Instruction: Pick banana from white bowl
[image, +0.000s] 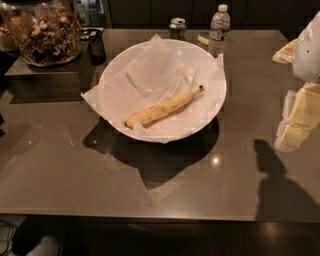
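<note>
A yellow banana (165, 107) with brown speckles lies slanted in a wide white bowl (205, 65) lined with crinkled white paper, its dark stem tip pointing up to the right. The bowl sits in the middle of a brown table (75, 165). My gripper (298, 120) is at the right edge of the view, well to the right of the bowl and apart from it, with pale yellow blocky fingers (305, 107) pointing down to the left. It holds nothing that I can see.
A glass jar of nuts (42, 30) stands on a dark box at the back left. A green can (177, 27) and a water bottle (219, 27) stand behind the bowl. The table's front edge runs along the bottom.
</note>
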